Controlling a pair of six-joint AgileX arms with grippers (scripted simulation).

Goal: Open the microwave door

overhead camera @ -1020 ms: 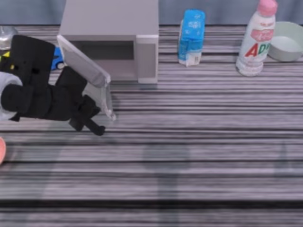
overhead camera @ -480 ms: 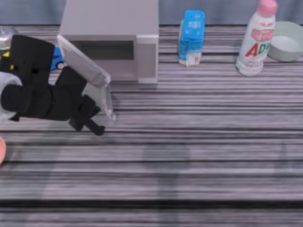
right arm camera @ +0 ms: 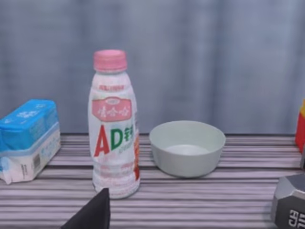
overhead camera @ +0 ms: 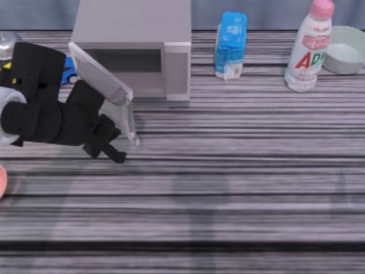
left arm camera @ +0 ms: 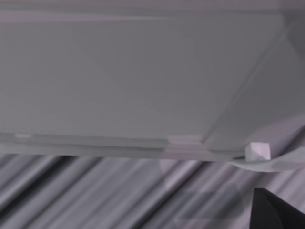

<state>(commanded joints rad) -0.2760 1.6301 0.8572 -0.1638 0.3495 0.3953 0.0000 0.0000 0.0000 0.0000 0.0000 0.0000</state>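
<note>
Striped tabletop (overhead camera: pixel 239 171): left gripper (overhead camera: pixel 108 145), finger state indiscernible, sits just outside the microwave door (overhead camera: pixel 105 85), which angles outward from the microwave (overhead camera: pixel 137 34).

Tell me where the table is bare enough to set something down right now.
Bare: the broad striped table in front of the microwave, blue carton and bottle. Crowded: the back row including the bowl, and the left, where the left hand sits by the swung-out microwave door.

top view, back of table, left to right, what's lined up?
microwave with its microwave door swung open → blue carton → pink-capped bottle → pale green bowl. Left gripper sits at the door's free edge.
</note>
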